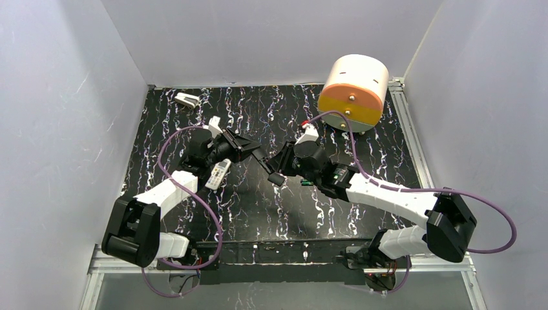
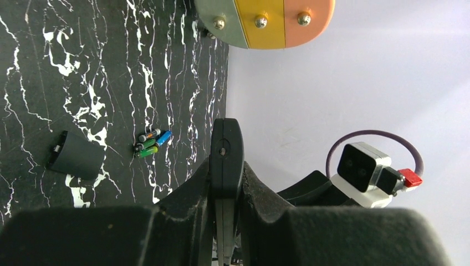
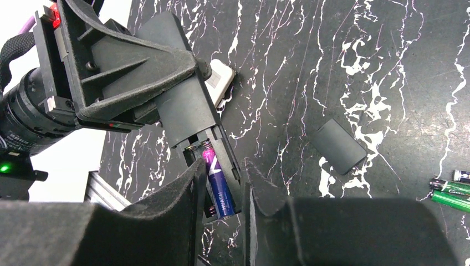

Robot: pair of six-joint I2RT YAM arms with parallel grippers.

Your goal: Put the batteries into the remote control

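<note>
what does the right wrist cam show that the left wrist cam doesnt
Only the right wrist: a purple battery sitting in the open bay of the black remote, and a white remote behind it. Only the left wrist: the orange-and-yellow drum and a blue battery among the loose ones. Both: the left gripper clamping the black remote, the black cover lying flat, and green batteries.

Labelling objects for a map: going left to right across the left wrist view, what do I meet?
A dark cover plate → loose batteries → black remote, seen edge-on → white camera block. The round drum at the top spans several of these, so it is left out.
</note>
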